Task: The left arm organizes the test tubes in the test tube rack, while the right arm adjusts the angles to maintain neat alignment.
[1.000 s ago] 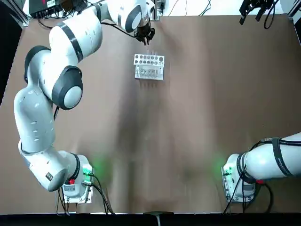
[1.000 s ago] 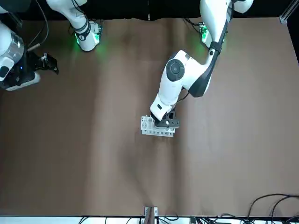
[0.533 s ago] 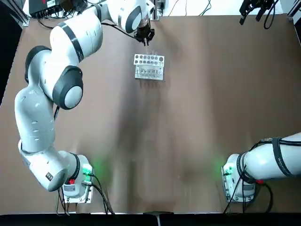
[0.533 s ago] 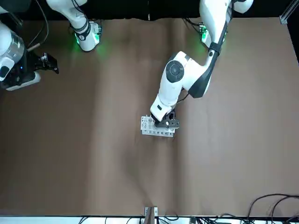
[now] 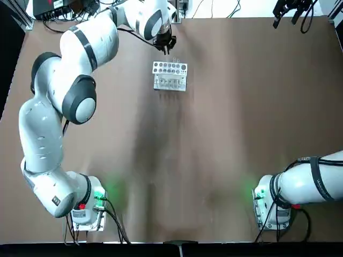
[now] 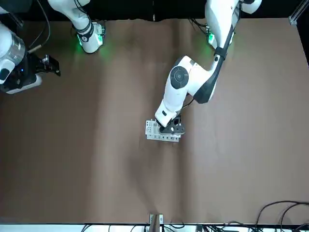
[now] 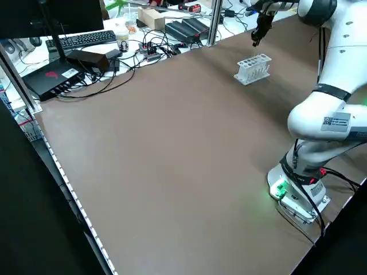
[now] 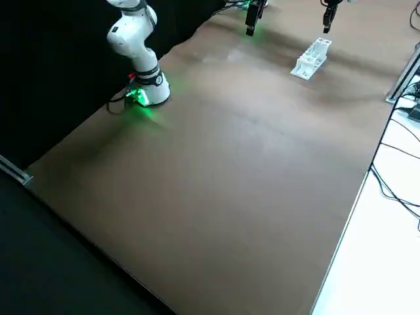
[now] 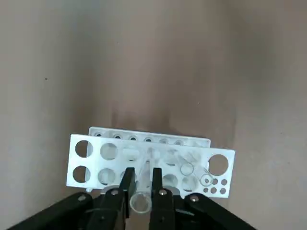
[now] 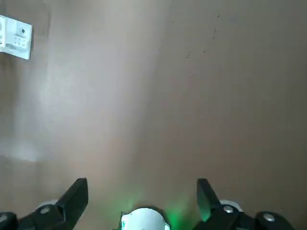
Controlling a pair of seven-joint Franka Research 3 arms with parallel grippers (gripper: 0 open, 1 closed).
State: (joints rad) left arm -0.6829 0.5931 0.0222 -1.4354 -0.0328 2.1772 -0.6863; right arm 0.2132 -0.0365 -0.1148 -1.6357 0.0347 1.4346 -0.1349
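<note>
A clear test tube (image 9: 140,201) sits clamped between the left gripper (image 9: 141,184) fingers, held above the near row of the white test tube rack (image 5: 169,75), which stands at the table's (image 5: 225,134) far middle with two more tubes (image 9: 192,167) leaning in its holes. The right gripper (image 10: 142,191), fingers wide apart, is parked high at the far right corner. A risk: if lowered off-centre, the tube may catch the top plate and tip the light rack.
</note>
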